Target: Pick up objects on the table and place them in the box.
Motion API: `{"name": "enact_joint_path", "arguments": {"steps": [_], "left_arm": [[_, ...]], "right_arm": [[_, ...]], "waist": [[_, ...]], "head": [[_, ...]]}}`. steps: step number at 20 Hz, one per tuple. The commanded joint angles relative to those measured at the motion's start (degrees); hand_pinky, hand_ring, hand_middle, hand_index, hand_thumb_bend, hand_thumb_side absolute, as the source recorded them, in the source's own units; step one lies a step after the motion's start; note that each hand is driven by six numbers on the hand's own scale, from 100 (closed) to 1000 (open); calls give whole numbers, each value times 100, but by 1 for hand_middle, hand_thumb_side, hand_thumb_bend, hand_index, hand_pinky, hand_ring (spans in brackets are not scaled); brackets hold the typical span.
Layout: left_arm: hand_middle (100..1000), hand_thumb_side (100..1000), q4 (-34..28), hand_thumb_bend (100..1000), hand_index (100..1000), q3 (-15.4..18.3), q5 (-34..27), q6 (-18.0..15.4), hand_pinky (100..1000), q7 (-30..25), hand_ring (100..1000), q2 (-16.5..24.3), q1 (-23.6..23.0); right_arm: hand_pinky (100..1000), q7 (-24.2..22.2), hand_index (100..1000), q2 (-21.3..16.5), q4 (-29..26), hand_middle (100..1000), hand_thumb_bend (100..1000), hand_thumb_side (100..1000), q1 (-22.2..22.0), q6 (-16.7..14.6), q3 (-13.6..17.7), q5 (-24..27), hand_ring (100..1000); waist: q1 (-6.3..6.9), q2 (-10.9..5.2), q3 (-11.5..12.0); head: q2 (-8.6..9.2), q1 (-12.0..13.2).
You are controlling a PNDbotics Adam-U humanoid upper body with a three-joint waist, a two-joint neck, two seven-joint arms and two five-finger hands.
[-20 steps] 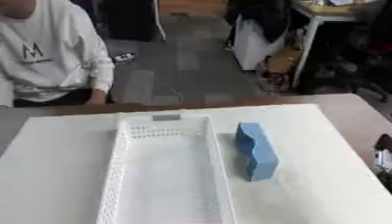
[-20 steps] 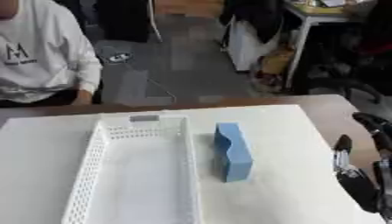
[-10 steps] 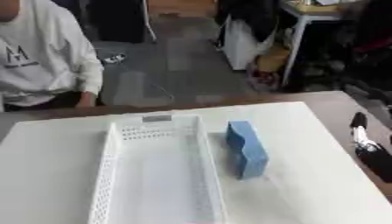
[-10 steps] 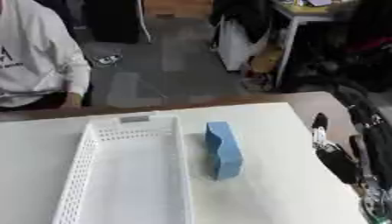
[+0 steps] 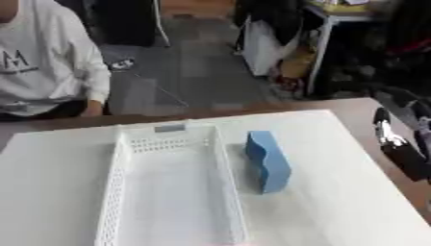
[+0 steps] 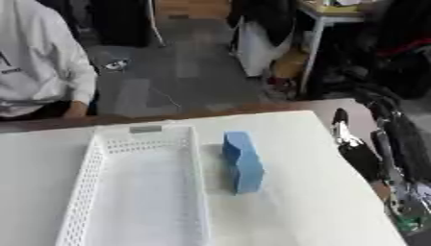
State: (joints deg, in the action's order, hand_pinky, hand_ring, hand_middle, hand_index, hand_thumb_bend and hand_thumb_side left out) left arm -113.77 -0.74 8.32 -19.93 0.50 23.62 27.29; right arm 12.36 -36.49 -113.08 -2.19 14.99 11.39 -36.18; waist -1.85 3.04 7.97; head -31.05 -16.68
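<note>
Looking down at the white tabletop, we see a long white plastic basket with perforated walls lying in the lower left of centre, its length running from the bottom edge of the frame up toward the middle. Nothing shows inside it. A small grey tag sits on its far rim.

Just beside the basket's right wall we find a light blue foam block with a wavy side, standing on edge on the table. It lies alongside the basket, close to the wall; the two do not touch.

At the right edge of the frame our black and silver right hand comes in over the table's right border, well apart from the blue block. Its fingers point up toward the top of the frame and look straight, spread relaxed and holding nothing. Further black arm parts show behind it at the far right.

We do not see our left hand in either view.

In the upper left of the frame a person in a white sweatshirt sits at the table's far edge, touching neither the basket nor the block.
</note>
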Motion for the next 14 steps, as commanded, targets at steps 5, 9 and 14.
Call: {"name": "enact_joint_path", "arguments": {"steps": [5,9,14], "left_arm": [[774,1000,-82,806,845,-18,-22,0,808,-13,666,120,116],[774,1000,-82,805,845,-36,-44,4,808,-18,667,91,179],[774,1000,-82,805,845,-56,-64,-1,807,-39,666,52,261]], "right_arm": [[840,-330,929,-330,292,769,215,954,175,-77,-43,130,879],[846,-649,931,-505,539,777,201,972,204,-145,-93,97,878],[848,-773,939,-658,885,784,168,1000,264,-324,-200,178,872]], "waist": [[-38,-94,55],[-66,-75,107],[-104,-11,153]], "head": [[-45,31],[-10,-43],[73,-245]]}}
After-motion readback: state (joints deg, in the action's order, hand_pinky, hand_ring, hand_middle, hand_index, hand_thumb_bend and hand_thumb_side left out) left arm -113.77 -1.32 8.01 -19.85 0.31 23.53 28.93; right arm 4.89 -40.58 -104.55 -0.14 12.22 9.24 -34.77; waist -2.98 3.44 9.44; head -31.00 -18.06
